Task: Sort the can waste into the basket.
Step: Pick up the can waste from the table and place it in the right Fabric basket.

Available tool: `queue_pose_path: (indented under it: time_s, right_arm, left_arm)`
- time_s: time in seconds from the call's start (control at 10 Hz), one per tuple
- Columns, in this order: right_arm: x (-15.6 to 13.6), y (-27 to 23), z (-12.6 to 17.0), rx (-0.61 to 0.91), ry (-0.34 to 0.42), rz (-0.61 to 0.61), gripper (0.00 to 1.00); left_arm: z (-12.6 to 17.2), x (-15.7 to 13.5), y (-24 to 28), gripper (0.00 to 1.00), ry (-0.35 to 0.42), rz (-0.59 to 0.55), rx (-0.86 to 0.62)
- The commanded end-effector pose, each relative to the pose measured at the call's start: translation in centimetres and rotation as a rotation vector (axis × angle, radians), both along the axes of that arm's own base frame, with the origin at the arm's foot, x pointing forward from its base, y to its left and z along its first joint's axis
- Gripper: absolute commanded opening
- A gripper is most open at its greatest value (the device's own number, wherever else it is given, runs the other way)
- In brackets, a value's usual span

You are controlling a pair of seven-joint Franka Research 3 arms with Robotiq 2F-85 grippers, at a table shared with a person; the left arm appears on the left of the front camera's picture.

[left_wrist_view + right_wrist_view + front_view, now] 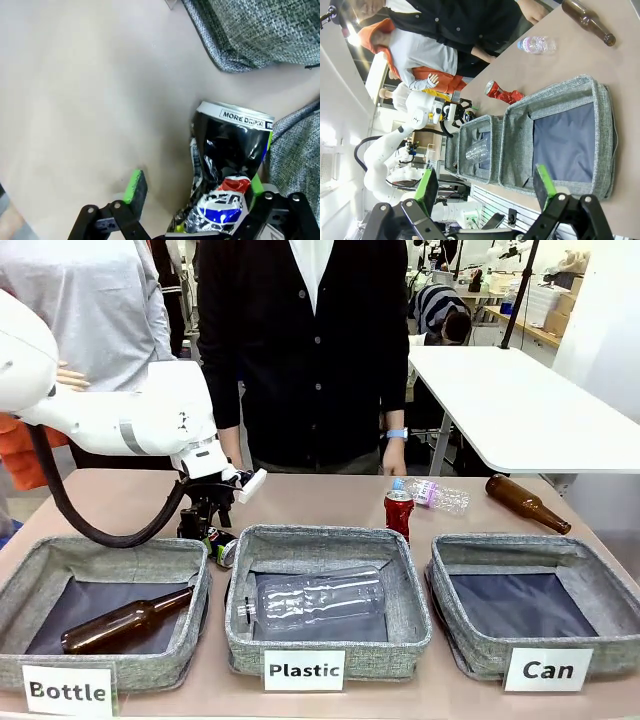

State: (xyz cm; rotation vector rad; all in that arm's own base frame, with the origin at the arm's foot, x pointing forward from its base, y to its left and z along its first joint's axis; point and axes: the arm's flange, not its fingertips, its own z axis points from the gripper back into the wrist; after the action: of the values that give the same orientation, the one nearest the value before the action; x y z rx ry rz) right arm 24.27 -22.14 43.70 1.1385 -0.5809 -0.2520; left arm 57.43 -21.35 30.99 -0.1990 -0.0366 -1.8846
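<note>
Straddling the dark can [230,165], which lies on the tabletop [75,100] just beside a neighbouring basket [295,150], the left fingers [135,187] stand parted, one close by the can, the other clear of it. Closing off-centre could shove the crumpled can aside or snag the fabric. Meanwhile the right fingers [427,185] hang released and empty; the red can [399,512] stands near the "Can" basket [465,645].

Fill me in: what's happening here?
Left gripper straddles the crushed dark blue-black metal can lying between the grey fabric Bottle basket and Plastic basket, jaws open. The dented red metal can stands behind the Plastic basket. Right gripper, open, faces the grey fabric Can basket. Neither can is sorted yet.
</note>
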Motion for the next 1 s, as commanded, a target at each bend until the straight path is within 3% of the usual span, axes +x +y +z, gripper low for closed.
queue_pose_path:
  time_s: [0.0,0.1,0.2,0.3,0.7,0.8,0.9]
  right_arm:
    - [0.3,-0.1,0.0,0.008,-0.038,-0.004,1.0]
    - [0.3,-0.1,0.0,0.008,-0.038,-0.004,1.0]
    - [0.3,-0.1,0.0,0.008,-0.038,-0.004,1.0]
    - [0.3,-0.1,0.0,0.008,-0.038,-0.004,1.0]
    - [0.3,-0.1,0.0,0.008,-0.038,-0.004,1.0]
    - [0.3,-0.1,0.0,0.008,-0.038,-0.004,1.0]
    - [0.3,-0.1,0.0,0.008,-0.038,-0.004,1.0]
  left_arm:
    - [0.3,0.2,-0.2,0.4,-0.003,0.005,0.048]
    - [0.4,0.3,-0.1,0.0,-0.008,0.008,0.053]
    - [0.4,0.4,-0.1,0.35,-0.011,0.013,0.057]
    - [0.4,0.4,0.0,0.0,-0.016,0.016,0.064]
    - [2.4,0.6,1.4,0.0,-0.054,0.09,0.038]
    - [4.4,0.2,2.7,0.0,-0.064,0.129,0.006]
    - [8.3,-1.1,4.8,0.0,-0.084,0.238,-0.063]
